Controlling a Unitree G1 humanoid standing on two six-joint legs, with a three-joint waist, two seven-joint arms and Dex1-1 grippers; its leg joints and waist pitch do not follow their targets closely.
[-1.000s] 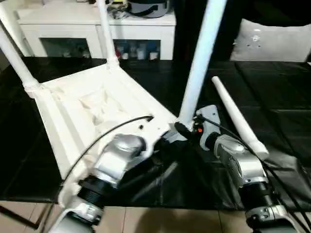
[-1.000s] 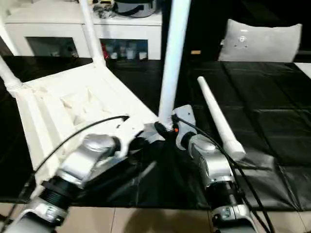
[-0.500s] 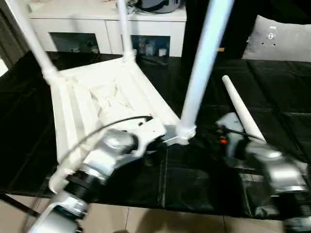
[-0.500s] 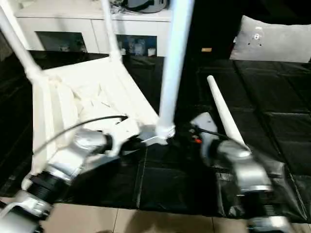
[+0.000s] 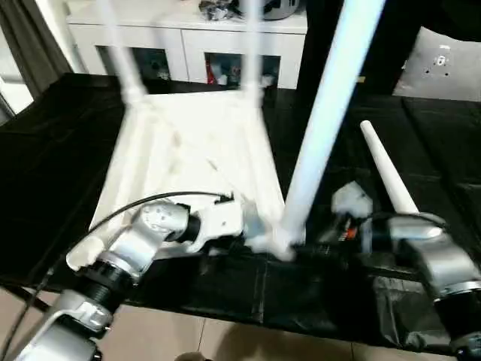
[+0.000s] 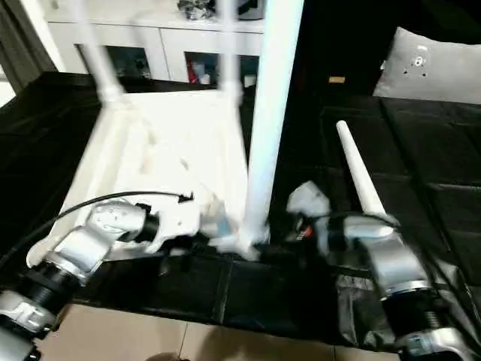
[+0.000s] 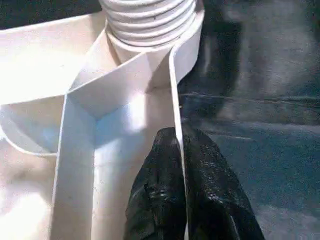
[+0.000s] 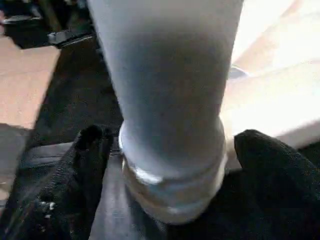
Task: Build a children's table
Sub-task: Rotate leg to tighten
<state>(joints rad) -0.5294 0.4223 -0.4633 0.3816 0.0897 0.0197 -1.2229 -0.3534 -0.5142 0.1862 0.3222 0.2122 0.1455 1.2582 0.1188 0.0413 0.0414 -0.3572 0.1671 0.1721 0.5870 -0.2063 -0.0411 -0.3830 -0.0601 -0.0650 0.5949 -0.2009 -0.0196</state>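
The left gripper (image 7: 181, 200) is clamped on a thin rib wall of the upturned table top (image 5: 188, 150), just below the near corner socket (image 7: 150, 25). The right gripper (image 8: 167, 165) stands wide open, one black finger (image 8: 87, 165) on either side of the upright leg (image 5: 327, 120) seated in that socket. Two more legs rise from the far corners. A loose leg (image 5: 387, 173) lies on the black surface (image 5: 45, 173) beside the right arm. A white cabinet (image 5: 188, 30) stands beyond.
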